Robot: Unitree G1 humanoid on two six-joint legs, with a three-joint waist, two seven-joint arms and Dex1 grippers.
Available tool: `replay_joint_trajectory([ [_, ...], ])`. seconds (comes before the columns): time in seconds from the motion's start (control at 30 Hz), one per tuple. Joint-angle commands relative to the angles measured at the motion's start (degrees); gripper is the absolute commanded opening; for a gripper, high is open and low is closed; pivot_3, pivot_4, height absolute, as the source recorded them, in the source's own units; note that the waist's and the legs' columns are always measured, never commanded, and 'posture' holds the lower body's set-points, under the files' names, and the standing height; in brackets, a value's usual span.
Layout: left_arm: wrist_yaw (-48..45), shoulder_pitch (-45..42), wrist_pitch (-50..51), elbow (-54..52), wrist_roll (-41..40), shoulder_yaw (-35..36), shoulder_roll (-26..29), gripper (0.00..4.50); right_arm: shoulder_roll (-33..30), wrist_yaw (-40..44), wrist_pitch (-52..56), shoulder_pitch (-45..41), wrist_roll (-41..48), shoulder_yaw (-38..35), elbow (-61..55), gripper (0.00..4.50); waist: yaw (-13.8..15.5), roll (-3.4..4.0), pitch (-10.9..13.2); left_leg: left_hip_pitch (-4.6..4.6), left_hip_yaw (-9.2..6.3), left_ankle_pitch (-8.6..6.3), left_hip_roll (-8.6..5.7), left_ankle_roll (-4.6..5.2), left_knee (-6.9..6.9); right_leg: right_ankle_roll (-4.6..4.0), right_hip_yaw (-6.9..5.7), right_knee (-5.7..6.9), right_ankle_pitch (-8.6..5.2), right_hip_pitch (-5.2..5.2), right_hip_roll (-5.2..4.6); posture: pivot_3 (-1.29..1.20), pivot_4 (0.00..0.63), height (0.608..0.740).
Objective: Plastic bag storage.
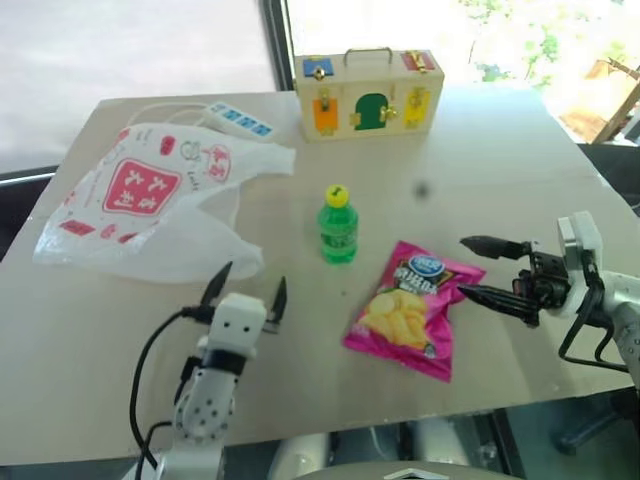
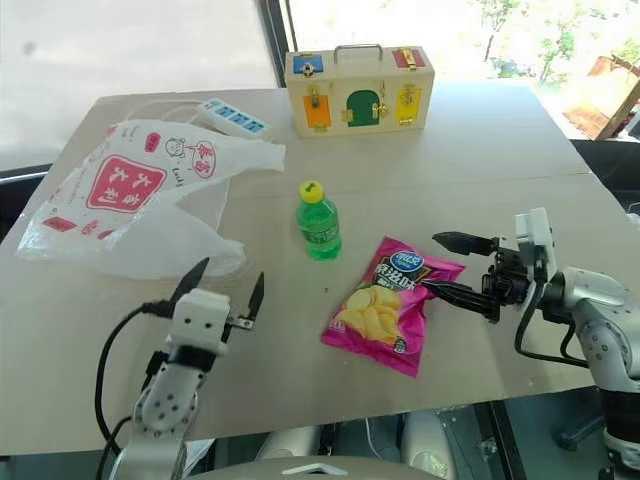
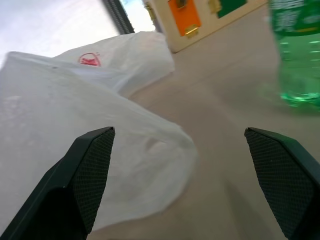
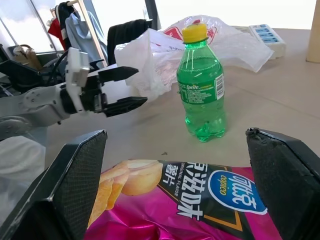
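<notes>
Left gripper [image 1: 246, 291] spread wide, holding nothing, hovering low over the table [image 1: 500, 170] with fingers pointing ahead. Just past its fingertips and a little to its left, the near edge of the plastic bag [image 1: 150, 205], lying crumpled and flat, white and see-through with red squares and characters; near the fingers but apart from them, as seen in the left wrist view. Ahead and to the right of that gripper, a green bottle [image 1: 338, 226] with a yellow cap, standing upright. Farther ahead, a wooden toy case [image 1: 368, 93] with coloured doors and a handle, and a white power strip [image 1: 238, 119] touching the far side of the bag.

Right gripper [image 1: 480, 268] also spread wide and empty, turned sideways toward the left one. Directly off its fingertips, a pink chip packet [image 1: 412, 309], lying flat, close to the lower finger; contact not clear. Bag well apart from this gripper, beyond the bottle.
</notes>
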Motion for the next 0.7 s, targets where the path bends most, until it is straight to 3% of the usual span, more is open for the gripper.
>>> replay_joint_trajectory([
  [0.03, 0.8, -2.5, 0.2, 0.1, -1.0, -0.8, -1.6, 4.42, 0.1, -0.2, -1.1, 0.2, 0.2, -1.4, -0.8, 4.50, 0.2, 0.00, 0.0, -0.01, -0.03, 0.00, -0.01, 0.00, 0.02, 0.00, -0.04, 0.01, 0.00, 0.00, 0.01, 0.00, 0.150, 0.740],
  [0.27, 4.9, -12.7, 6.9, 7.9, -2.2, -0.4, -8.3, 4.42, 0.3, -0.9, -1.1, 0.1, 0.1, -1.5, -1.0, 4.50, 0.0, -0.01, 0.0, 0.00, -0.02, 0.01, -0.07, 0.00, 0.16, 0.07, -0.20, 0.11, 0.04, 0.03, 0.08, 0.00, 0.150, 0.740],
  [0.57, 5.1, -20.7, 8.3, 15.3, -9.2, 5.0, -10.0, 4.42, 0.2, -2.1, -1.2, -0.4, 0.2, -1.8, -1.1, 4.50, -0.1, -0.01, 0.0, 0.00, -0.19, 0.02, -0.09, -0.02, 0.25, 0.09, -0.23, 0.16, 0.05, 0.03, 0.19, 0.00, 0.150, 0.740],
  [0.7, 0.5, -20.0, 5.4, 12.3, -15.0, 5.1, -9.7, 3.17, 0.2, -2.5, -1.2, -0.2, 0.2, -1.9, -1.3, 4.50, -0.1, -0.01, 0.0, -0.04, -0.22, 0.02, -0.10, -0.02, 0.34, 0.10, -0.23, 0.17, 0.06, 0.03, 0.18, 0.00, 0.150, 0.740],
])
